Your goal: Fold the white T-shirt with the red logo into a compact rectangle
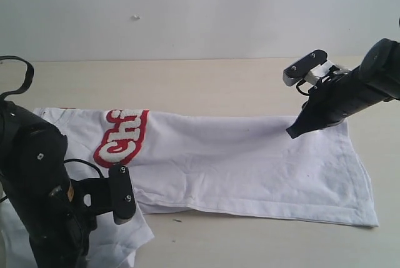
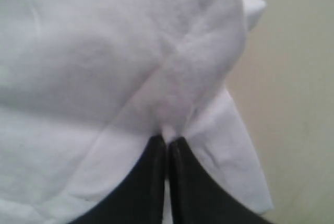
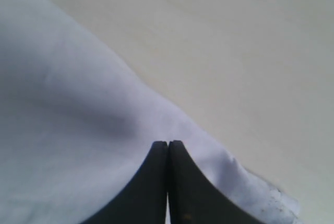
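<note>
The white T-shirt (image 1: pixel 250 168) lies on the table in a long band folded lengthwise. Part of the red logo (image 1: pixel 122 137) shows near its left end. My left gripper (image 2: pixel 167 139) is shut, and a pucker of white cloth (image 2: pixel 104 67) is gathered at its tips. In the exterior view it is hidden under the left arm (image 1: pixel 44 205), over the shirt's near left corner. My right gripper (image 1: pixel 292 133) sits at the shirt's far edge near the hem. In its wrist view the right gripper (image 3: pixel 168 143) is shut, with the cloth (image 3: pixel 62 130) lying flat below its tips.
The beige tabletop (image 1: pixel 206 84) stretches beyond the shirt to a pale wall (image 1: pixel 200 5). A strip of bare table (image 1: pixel 262 243) runs in front of the shirt. The hem end (image 1: pixel 365 199) lies close to the right border of the view.
</note>
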You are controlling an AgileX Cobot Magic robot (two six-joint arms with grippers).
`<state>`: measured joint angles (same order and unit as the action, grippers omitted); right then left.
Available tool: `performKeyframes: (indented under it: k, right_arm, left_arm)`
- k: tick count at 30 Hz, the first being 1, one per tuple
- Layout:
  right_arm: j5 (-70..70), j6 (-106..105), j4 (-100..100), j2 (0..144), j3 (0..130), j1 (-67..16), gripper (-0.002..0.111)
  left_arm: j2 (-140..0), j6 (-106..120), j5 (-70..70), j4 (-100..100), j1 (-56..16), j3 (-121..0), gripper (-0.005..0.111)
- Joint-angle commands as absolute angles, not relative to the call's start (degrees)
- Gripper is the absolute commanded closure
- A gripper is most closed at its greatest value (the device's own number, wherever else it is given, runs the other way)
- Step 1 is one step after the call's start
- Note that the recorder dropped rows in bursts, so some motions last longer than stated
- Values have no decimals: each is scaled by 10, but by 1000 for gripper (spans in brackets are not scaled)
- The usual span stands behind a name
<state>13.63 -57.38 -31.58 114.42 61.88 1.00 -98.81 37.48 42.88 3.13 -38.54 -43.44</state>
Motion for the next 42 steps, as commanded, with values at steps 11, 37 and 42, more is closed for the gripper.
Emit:
performKeyframes:
  k: [11, 37, 42]
  right_arm:
    - [139, -567, -315, 1140, 621, 13, 108]
    - [136, -569, -330, 1140, 621, 13, 108]
    - [136, -569, -330, 1140, 621, 13, 108]
  left_arm:
    - [-938, 407, 684, -30, -384, -590, 107]
    - [-1058, 374, 280, -208, -269, -686, 51]
    - [-1067, 370, 475, -128, -269, -686, 99]
